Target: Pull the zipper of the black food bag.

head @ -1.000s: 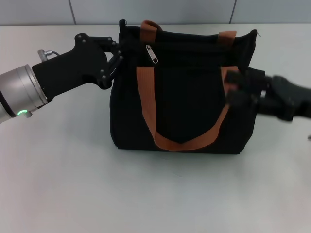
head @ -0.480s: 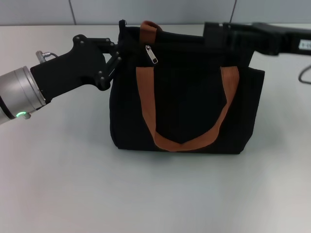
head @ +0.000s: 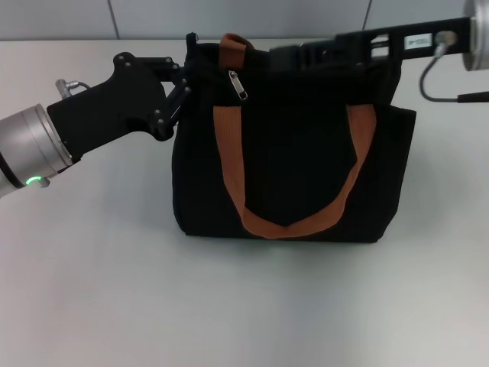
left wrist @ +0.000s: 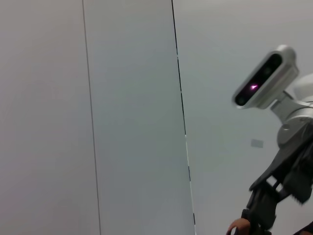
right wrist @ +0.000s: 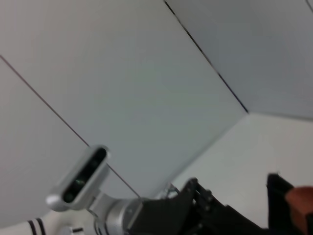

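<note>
We see the black food bag (head: 290,145) standing upright toward the counter's (head: 114,290) far edge, its zipper (head: 238,84) pull hanging near the top left corner. Our left hand (head: 186,76) pinches that corner's fabric. Our right hand (head: 286,55) reaches across the top edge; its fingers and label are unreadable against the black.

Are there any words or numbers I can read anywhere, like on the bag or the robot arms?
Right arm: a small white label sits on it above the black food bag, its print too small and blurred to read.
Black food bag: no words or logo show on it, nor on the zipper.
Left gripper, at the bag's upper corner: no text shows.
Wall: a small grey plate, nothing readable.
</note>
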You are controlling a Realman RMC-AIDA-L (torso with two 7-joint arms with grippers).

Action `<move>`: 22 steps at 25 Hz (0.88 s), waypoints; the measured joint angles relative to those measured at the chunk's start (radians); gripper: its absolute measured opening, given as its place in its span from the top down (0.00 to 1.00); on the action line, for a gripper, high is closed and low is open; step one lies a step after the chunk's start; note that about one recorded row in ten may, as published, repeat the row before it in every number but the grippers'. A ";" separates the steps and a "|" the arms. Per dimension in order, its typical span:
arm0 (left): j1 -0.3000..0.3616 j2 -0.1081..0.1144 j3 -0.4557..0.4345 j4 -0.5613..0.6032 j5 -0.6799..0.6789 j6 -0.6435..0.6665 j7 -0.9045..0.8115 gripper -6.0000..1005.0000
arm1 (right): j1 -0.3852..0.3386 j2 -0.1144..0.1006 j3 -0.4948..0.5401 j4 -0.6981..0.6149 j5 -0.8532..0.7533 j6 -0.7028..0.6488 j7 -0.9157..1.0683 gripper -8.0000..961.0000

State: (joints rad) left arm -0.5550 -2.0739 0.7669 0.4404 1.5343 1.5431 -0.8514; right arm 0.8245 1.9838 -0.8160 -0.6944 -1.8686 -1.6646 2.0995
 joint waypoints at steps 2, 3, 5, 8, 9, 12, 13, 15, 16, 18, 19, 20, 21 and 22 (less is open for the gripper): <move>0.000 0.000 0.000 0.000 0.000 0.001 0.000 0.95 | 0.031 -0.001 -0.004 0.012 -0.049 0.015 0.048 0.52; 0.000 0.000 0.000 0.000 0.000 0.001 0.000 0.95 | 0.043 0.000 -0.004 0.016 -0.064 0.022 0.061 0.54; 0.000 -0.001 0.000 0.000 0.000 0.004 0.001 0.95 | 0.065 0.006 -0.006 0.022 -0.094 0.033 0.085 0.55; 0.000 -0.001 0.000 0.000 0.000 0.012 0.006 0.94 | 0.089 0.014 -0.023 0.024 -0.121 0.055 0.113 0.55; 0.000 -0.001 -0.001 0.000 0.000 0.014 0.007 0.94 | 0.094 0.015 -0.036 0.024 -0.125 0.066 0.122 0.55; 0.001 -0.002 -0.003 0.000 0.000 0.017 0.009 0.94 | 0.107 0.023 -0.077 0.024 -0.126 0.103 0.138 0.55; 0.001 -0.002 -0.003 0.000 0.000 0.018 0.010 0.94 | 0.115 0.026 -0.099 0.025 -0.127 0.126 0.146 0.55; 0.001 -0.002 -0.004 -0.002 -0.001 0.018 0.012 0.94 | 0.118 0.028 -0.110 0.026 -0.127 0.136 0.150 0.55; -0.001 -0.002 -0.005 -0.004 -0.001 0.018 0.014 0.94 | 0.121 0.029 -0.117 0.028 -0.127 0.142 0.151 0.55; -0.003 -0.003 -0.007 -0.011 -0.001 0.018 0.022 0.94 | 0.129 0.035 -0.131 0.033 -0.128 0.156 0.153 0.55; -0.004 -0.003 -0.007 -0.016 -0.003 0.018 0.027 0.93 | 0.132 0.037 -0.137 0.035 -0.128 0.160 0.153 0.55; -0.005 -0.003 -0.006 -0.019 -0.005 0.018 0.031 0.93 | 0.135 0.039 -0.141 0.036 -0.129 0.162 0.153 0.55; -0.006 -0.003 -0.004 -0.023 -0.010 0.019 0.035 0.93 | 0.138 0.041 -0.144 0.036 -0.129 0.163 0.153 0.55; -0.007 -0.003 -0.003 -0.025 -0.013 0.019 0.036 0.93 | 0.140 0.043 -0.146 0.036 -0.130 0.164 0.153 0.56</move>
State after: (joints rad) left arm -0.5620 -2.0771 0.7642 0.4152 1.5209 1.5621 -0.8152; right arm 0.9646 2.0268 -0.9623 -0.6579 -1.9981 -1.5009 2.2525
